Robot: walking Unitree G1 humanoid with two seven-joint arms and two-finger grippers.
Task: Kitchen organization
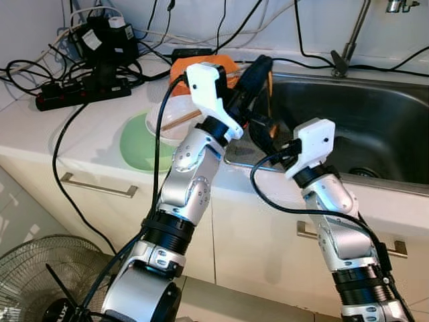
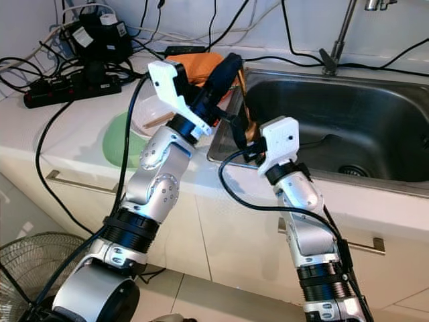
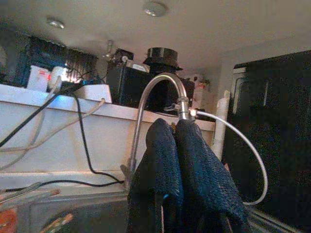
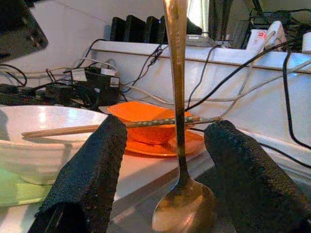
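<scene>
Your left gripper (image 3: 177, 160) is up over the edge of the sink (image 1: 375, 127), and its fingers are pressed tight together. A spoon (image 4: 179, 145) hangs from it, bowl end down. Your right gripper (image 4: 165, 170) is wide open, with the spoon between its fingers. A white bowl (image 4: 43, 141) with a chopstick (image 4: 73, 129) across it sits on the counter (image 1: 40, 134), near an orange dish (image 4: 150, 131).

The white kitchen counter (image 1: 80, 134) has a steel sink (image 1: 375, 121) set into it at 2 o'clock. On the counter lie a green plate (image 1: 137, 144) under a white bowl (image 1: 171, 124), an orange plate (image 4: 160, 145) at 12 o'clock, and a black power strip (image 1: 80, 90) with cables at 10 o'clock
</scene>
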